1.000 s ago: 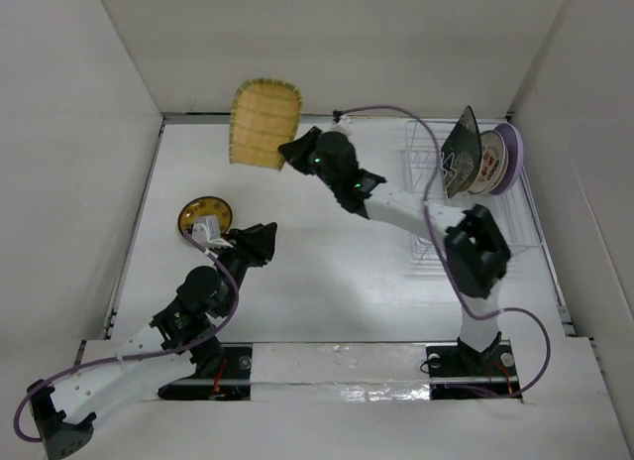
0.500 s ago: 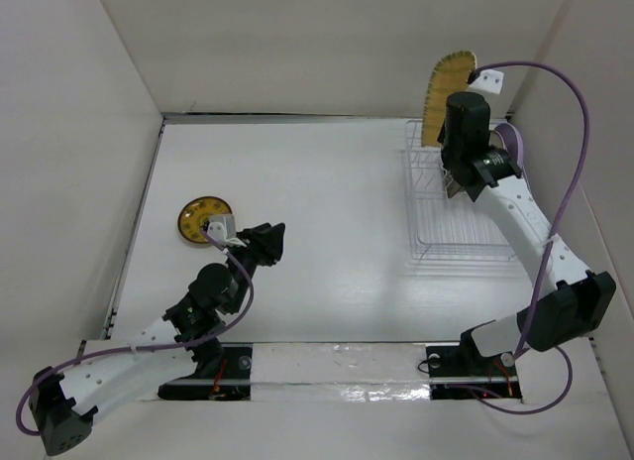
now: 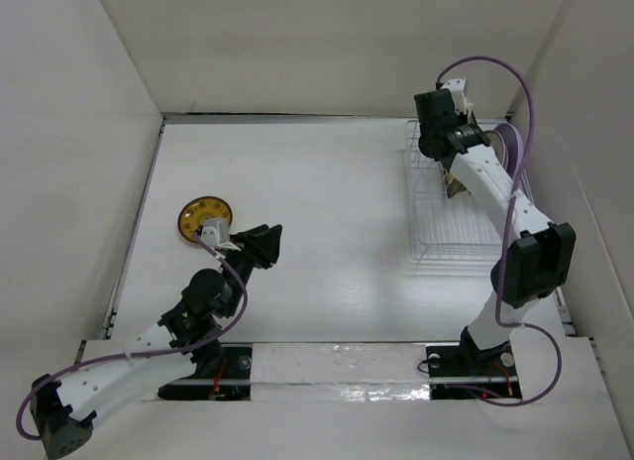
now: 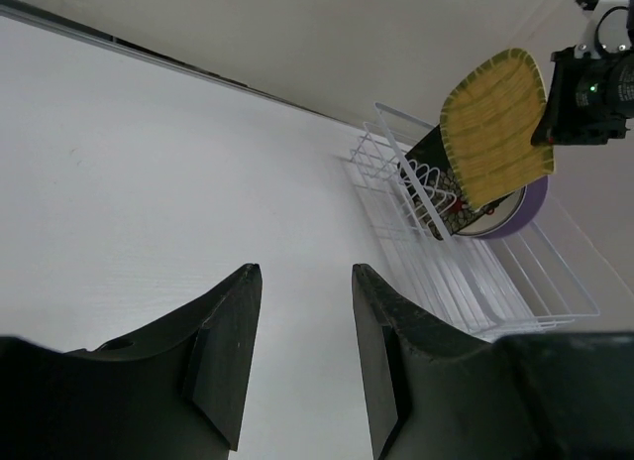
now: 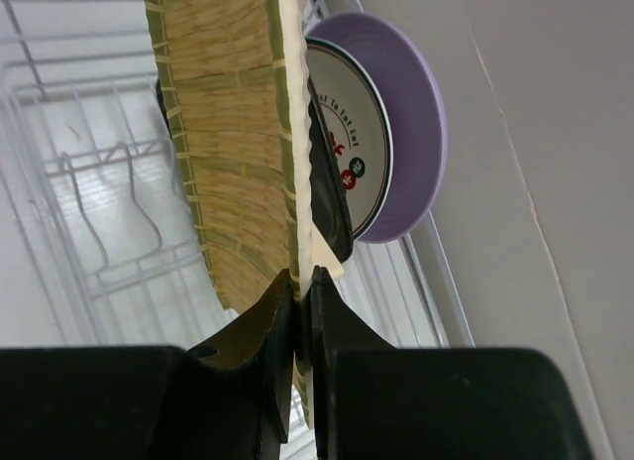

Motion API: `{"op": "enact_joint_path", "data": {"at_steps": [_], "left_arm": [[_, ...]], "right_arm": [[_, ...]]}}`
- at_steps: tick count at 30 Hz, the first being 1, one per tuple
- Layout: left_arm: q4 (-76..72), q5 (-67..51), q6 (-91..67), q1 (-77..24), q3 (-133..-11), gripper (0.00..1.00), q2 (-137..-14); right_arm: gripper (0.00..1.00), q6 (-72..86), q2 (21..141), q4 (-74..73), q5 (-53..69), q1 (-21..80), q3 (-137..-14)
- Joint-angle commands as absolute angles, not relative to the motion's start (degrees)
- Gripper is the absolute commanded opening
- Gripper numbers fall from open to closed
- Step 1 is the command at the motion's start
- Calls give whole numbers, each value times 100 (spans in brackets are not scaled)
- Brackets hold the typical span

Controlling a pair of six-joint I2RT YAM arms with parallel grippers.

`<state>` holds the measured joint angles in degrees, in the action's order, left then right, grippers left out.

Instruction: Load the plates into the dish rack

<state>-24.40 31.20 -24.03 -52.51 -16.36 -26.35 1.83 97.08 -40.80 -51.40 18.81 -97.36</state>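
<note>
over the dish rack i am pinching the yellow plate in my right gripper, beside the black plate and lavender plate already slotted; the brown plate is lying on the worktop near my spread left gripper.

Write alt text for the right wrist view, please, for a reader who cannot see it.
The right jaws pinch the rim of a yellow woven-pattern plate, holding it on edge over the white wire dish rack. Close beside it stand a black plate, a white plate with red marks and a lavender plate.
</note>
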Motion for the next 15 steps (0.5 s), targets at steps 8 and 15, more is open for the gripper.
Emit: {"op": "enact_joint_path", "data": {"at_steps": [8,15], "left_arm": [[-2646,3111,-2355,-5273,-1573,39,-2610],[-2689,3138,-2355,-5273,-1573,39,-2698]], "right_arm": [[0,114,10125,-4052,-5493,1705,-10081],[0,211,10274,-3824,-5186,1705,-9862]]}}
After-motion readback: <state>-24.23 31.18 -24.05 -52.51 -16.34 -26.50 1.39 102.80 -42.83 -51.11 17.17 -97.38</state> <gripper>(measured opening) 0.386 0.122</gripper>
